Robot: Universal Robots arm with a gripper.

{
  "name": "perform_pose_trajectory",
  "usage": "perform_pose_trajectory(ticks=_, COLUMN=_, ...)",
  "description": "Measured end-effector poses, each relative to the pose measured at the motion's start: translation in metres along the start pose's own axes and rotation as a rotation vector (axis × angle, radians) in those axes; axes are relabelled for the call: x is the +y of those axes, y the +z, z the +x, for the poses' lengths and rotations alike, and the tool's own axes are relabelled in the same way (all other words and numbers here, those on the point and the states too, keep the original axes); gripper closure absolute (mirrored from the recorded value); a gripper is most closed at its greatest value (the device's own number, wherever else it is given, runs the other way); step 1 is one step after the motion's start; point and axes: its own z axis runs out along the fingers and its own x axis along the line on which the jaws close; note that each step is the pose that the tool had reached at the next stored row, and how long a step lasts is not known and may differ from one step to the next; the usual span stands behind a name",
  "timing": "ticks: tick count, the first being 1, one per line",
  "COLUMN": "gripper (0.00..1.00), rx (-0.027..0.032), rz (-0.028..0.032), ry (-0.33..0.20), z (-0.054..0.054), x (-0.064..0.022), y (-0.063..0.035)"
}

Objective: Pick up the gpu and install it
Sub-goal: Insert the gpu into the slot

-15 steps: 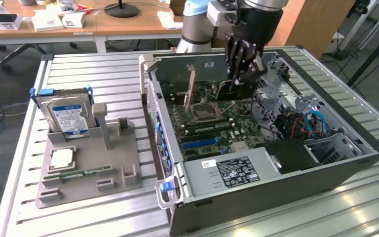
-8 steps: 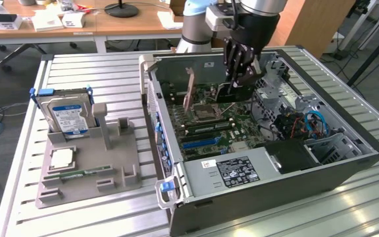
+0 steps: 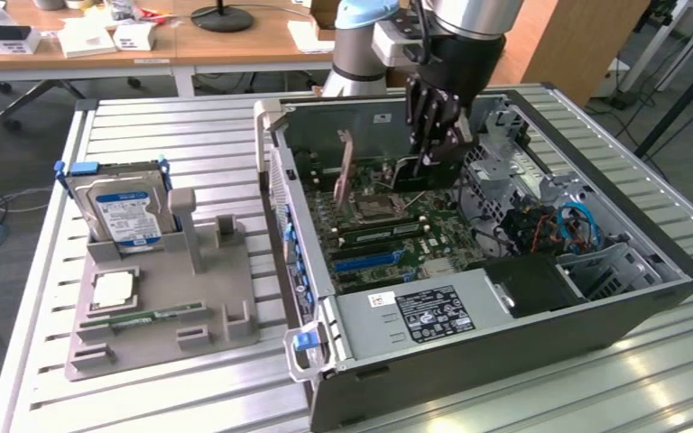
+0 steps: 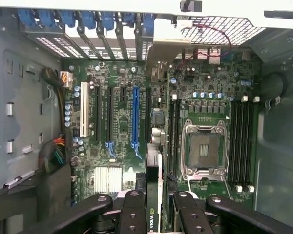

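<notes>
2 things share the slatted table (image 3: 178,126): a grey holder (image 3: 208,307) and an open computer case (image 3: 635,307). Well to the exterior view's left of the case, the holder carries 1 blue-labelled hard drive (image 3: 127,212) standing upright at its far end. It also carries 1 square processor chip (image 3: 112,289) lying flat nearer the camera, and 1 narrow green memory stick (image 3: 142,317) just in front of that chip. The case lies on its side with its interior facing up and the motherboard (image 4: 122,122) exposed. Above the case's far half hangs the gripper (image 3: 435,144), its fingers (image 4: 133,209) reaching down into the case and pinched part-way on the gpu (image 4: 156,214), held edge-on. In the wrist view the card runs from the fingers toward the case's rear slot openings. It passes over the motherboard between the long blue slot (image 4: 135,117) and the empty processor socket (image 4: 203,151). Whether its lower edge touches the board I cannot tell.
</notes>
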Motion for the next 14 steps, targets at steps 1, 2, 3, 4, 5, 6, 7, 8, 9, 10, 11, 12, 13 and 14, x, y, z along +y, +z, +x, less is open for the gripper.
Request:
perform_pose_trajectory(ticks=1, gripper=0.74, rx=-0.0001, rz=0.0001, ry=0.000, z=-0.0003, x=0.0000, y=0.0013)
perform_pose_trajectory(ticks=2, gripper=0.74, rx=-0.0001, rz=0.0001, ry=0.000, z=-0.0007, x=0.0000, y=0.0024)
perform_pose_trajectory(ticks=3, gripper=0.74, rx=-0.0001, rz=0.0001, ry=0.000, z=-0.0009, x=0.0000, y=0.0031)
perform_pose_trajectory(ticks=4, gripper=0.74, rx=-0.0002, rz=0.0000, ry=0.000, z=-0.0011, x=0.0000, y=0.0036)
perform_pose_trajectory(ticks=5, gripper=0.74, rx=-0.0001, rz=0.0001, ry=0.000, z=-0.0011, x=0.0000, y=0.0037)
perform_pose_trajectory(ticks=6, gripper=0.74, rx=0.0000, rz=0.0000, ry=0.000, z=-0.0011, x=0.0000, y=0.0037)
perform_pose_trajectory(ticks=7, gripper=0.74, rx=0.0001, rz=0.0000, ry=0.000, z=-0.0011, x=0.0000, y=0.0037)
perform_pose_trajectory(ticks=8, gripper=0.74, rx=0.0002, rz=0.0000, ry=0.000, z=-0.0012, x=0.0001, y=0.0038)
perform_pose_trajectory(ticks=9, gripper=0.74, rx=-0.0001, rz=0.0000, ry=0.000, z=-0.0013, x=0.0004, y=0.0042)
perform_pose_trajectory(ticks=10, gripper=0.74, rx=-0.0001, rz=0.0001, ry=0.000, z=-0.0014, x=0.0011, y=0.0046)
perform_pose_trajectory(ticks=11, gripper=0.74, rx=0.0000, rz=0.0001, ry=0.000, z=-0.0015, x=0.0018, y=0.0049)
perform_pose_trajectory(ticks=12, gripper=0.74, rx=0.0000, rz=0.0000, ry=0.000, z=-0.0016, x=0.0022, y=0.0053)
perform_pose_trajectory(ticks=13, gripper=0.74, rx=0.0000, rz=0.0001, ry=0.000, z=-0.0017, x=0.0026, y=0.0056)
perform_pose_trajectory(ticks=14, gripper=0.74, rx=0.0000, rz=0.0000, ry=0.000, z=-0.0018, x=0.0029, y=0.0059)
